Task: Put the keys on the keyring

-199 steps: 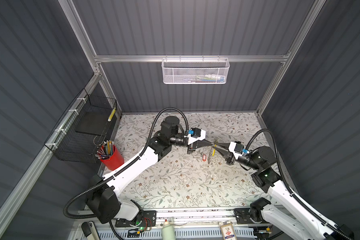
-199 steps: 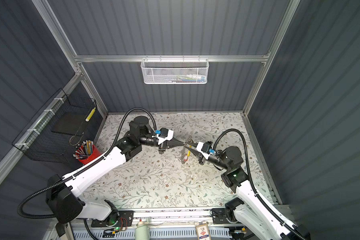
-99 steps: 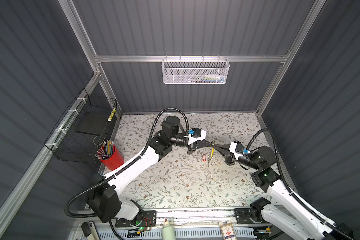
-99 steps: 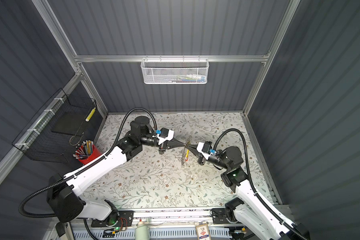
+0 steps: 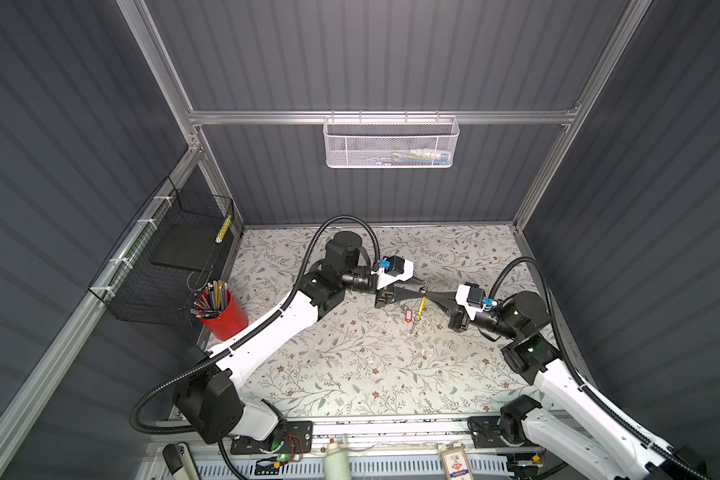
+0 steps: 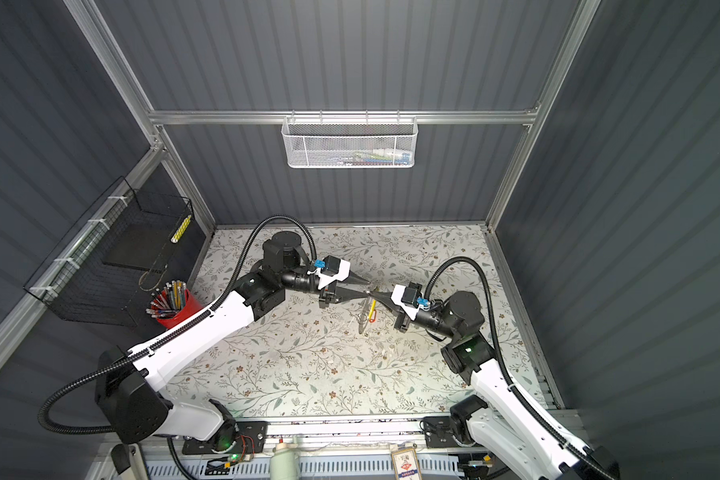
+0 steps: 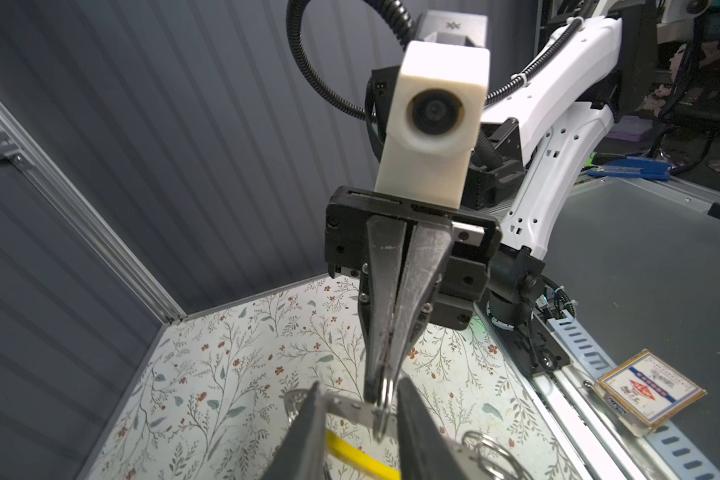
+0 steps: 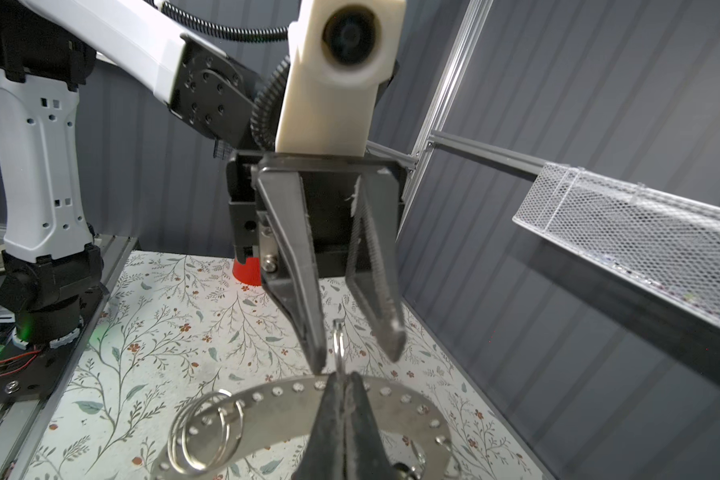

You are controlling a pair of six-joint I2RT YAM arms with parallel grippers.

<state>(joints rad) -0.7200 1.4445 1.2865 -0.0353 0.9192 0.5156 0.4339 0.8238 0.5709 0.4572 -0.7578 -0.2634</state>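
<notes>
Gently draw parted left claw (image 8: 356, 358) off split ring (image 8: 338, 343). Hold keyring (image 8: 408, 401) level with right claw (image 7: 381, 386) clamped on that ring.

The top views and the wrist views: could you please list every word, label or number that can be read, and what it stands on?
No text can be read anywhere.
The small box carries a red diamond emblem and a blue band; its print is too blurred.
The red key tag is too small to show any lettering.
</notes>
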